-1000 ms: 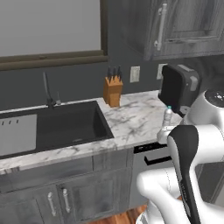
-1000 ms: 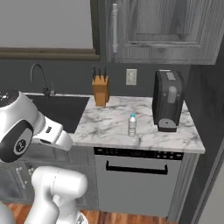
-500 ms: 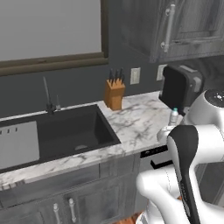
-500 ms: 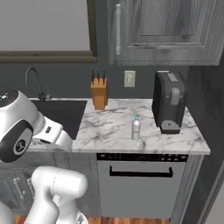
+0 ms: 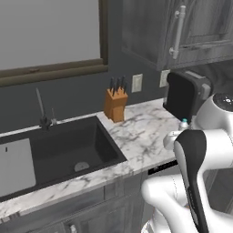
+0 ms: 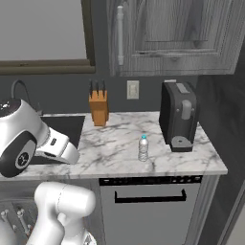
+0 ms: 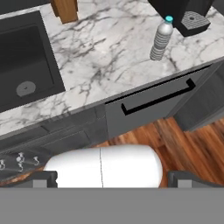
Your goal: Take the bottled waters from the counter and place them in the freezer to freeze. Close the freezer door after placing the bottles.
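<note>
Gripper [image 7: 112, 177]: two dark finger tips [image 7: 41, 178] sit far apart at the bottom corners of the hand view. Fingers spread wide, nothing between them, nothing touched. Hand hangs out over the wooden floor [image 7: 175, 144] in front of the cabinets, well clear of the counter.

Bottled water [image 6: 143, 148]: one clear ribbed bottle with a light-blue cap, upright on the counter [image 6: 119, 143]. It stands near the counter's front edge, toward the right end, just left of the black coffee machine [image 6: 179, 115] and apart from it. In the hand view the bottle [image 7: 160, 38] sits close to the machine's drip base, above the dishwasher front with its dark bar handle [image 7: 157, 98]. In the left base view just the cap and neck [image 5: 184, 124] show past the white arm.

Sink basin [image 5: 68, 148]: black, set into the marble at the counter's left part. Drain visible in the floor of the basin; no objects inside that I can make out. Faucet [image 5: 42, 109] at its back edge.

Knife block [image 6: 98, 106]: wooden, at the counter's back edge against the wall, dark handles standing in its slots. Well apart from the bottle.
</note>
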